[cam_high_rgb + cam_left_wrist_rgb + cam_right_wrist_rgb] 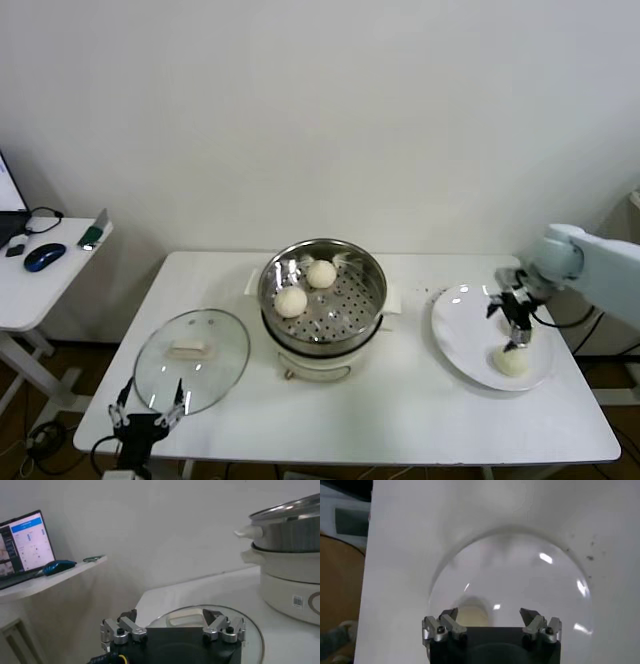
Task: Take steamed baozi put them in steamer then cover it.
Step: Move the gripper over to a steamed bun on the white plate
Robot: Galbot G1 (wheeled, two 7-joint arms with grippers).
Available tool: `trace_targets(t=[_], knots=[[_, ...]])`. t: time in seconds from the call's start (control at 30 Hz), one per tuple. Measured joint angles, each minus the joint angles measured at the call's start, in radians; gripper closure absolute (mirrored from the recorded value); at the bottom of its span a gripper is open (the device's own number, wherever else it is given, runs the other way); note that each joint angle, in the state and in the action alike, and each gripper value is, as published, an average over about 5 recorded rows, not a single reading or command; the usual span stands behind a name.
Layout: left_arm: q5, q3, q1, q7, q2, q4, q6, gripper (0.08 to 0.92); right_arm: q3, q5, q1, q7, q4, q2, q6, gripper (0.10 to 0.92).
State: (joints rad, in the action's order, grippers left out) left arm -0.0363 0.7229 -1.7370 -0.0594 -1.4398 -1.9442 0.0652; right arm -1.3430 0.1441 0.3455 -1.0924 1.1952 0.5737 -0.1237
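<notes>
Right claw [516,336] hangs spread over the plate's [455,335] last baozi [511,362] near your table's right edge; 2 already sit in the steamer [323,292], lid [192,358] unplaced.

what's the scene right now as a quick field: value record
steamer: centre of the table, uncovered
baozi in steamer: two
baozi on plate: one, on the white plate right of the steamer
right gripper: open, just above the plate's baozi
left gripper: open, idle at the table's front left edge by the glass lid
lid: flat on the table, left of the steamer
</notes>
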Motion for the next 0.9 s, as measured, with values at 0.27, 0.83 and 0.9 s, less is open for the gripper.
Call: trace_targets(t=[0.27, 0.83, 0.9], knots=[[-0.004, 0.003, 0.001, -0.001, -0.005, 0.007, -0.001, 0.177, 0.085, -0.075, -0.109, -0.002, -0.045, -0.007, 0.016, 0.203], [-0.011, 0.000, 0.006, -0.001, -0.005, 0.026, 0.001, 0.177, 0.174, -0.145, -0.201, -0.005, -0.133, 0.045, 0.033, 0.267], [-0.013, -0.002, 0.006, -0.001, -0.005, 0.025, 0.001, 0.177, 0.175, -0.146, -0.202, -0.007, -0.135, 0.046, 0.034, 0.294]])
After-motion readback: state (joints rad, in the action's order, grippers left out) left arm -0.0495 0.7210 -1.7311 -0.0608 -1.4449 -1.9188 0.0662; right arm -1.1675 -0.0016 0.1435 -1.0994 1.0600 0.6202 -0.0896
